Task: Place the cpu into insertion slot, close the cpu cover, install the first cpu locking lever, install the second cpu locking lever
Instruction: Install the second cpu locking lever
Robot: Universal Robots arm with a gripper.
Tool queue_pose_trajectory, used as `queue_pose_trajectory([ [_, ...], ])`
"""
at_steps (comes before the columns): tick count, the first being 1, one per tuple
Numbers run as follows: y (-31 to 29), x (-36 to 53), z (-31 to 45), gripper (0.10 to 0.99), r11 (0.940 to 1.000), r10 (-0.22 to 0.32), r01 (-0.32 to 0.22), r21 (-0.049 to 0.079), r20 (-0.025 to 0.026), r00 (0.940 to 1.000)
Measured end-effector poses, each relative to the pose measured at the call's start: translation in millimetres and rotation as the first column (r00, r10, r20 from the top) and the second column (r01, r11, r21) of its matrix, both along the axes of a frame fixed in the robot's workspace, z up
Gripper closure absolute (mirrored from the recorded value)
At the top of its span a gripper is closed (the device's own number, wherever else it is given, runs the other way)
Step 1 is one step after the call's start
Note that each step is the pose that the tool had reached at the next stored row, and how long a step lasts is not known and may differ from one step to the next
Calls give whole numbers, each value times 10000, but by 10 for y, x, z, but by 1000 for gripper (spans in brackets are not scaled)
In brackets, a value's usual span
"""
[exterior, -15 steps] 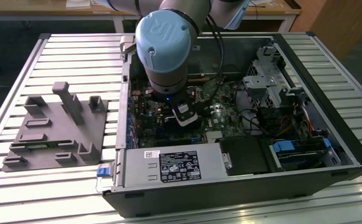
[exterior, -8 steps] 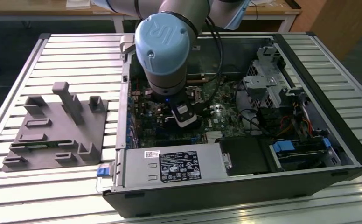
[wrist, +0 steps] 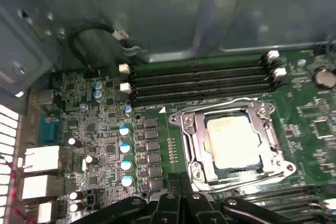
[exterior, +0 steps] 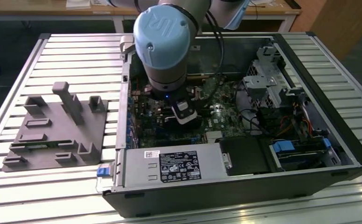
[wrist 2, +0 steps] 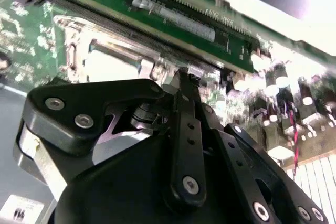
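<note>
In the exterior view, the arm (exterior: 166, 46) hides the insertion slot. In the second wrist view, the gripper (wrist 2: 181, 77) masks part of the blurred cpu cover (wrist 2: 105, 56); whether its jaws are parted is unclear.

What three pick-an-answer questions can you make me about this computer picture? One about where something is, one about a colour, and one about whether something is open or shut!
1. Where is the cpu?
A. In the insertion slot on the motherboard
B. On the slatted table outside the case
C. On top of the power supply box

2. What colour is the motherboard?
A. Red
B. Green
C. Yellow

3. How is the cpu cover?
A. Lying flat, framing the cpu
B. Standing straight up, wide open
C. Taken off and left on the slatted table

Answers:
1. A, because the first wrist view shows the tan square chip sitting in the socket beside the long black memory slots.
2. B, because the board is green in both wrist views.
3. A, because the silvery frame lies down around the chip, whose top shows through the window.
</note>
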State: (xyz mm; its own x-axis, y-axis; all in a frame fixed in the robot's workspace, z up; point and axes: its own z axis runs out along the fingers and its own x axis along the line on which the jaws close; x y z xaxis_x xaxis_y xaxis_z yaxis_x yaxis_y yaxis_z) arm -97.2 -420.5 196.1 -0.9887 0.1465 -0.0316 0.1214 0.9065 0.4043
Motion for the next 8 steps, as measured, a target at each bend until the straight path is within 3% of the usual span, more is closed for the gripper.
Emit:
queue_pose_trajectory([
  [3,0,0,120,980,10000,0,0,-1,-1,10000],
  [5,0,2,161,980,10000,-3,3,-42,-1,10000],
  [8,3,27,167,980,9995,-80,80,-294,2,10000],
])
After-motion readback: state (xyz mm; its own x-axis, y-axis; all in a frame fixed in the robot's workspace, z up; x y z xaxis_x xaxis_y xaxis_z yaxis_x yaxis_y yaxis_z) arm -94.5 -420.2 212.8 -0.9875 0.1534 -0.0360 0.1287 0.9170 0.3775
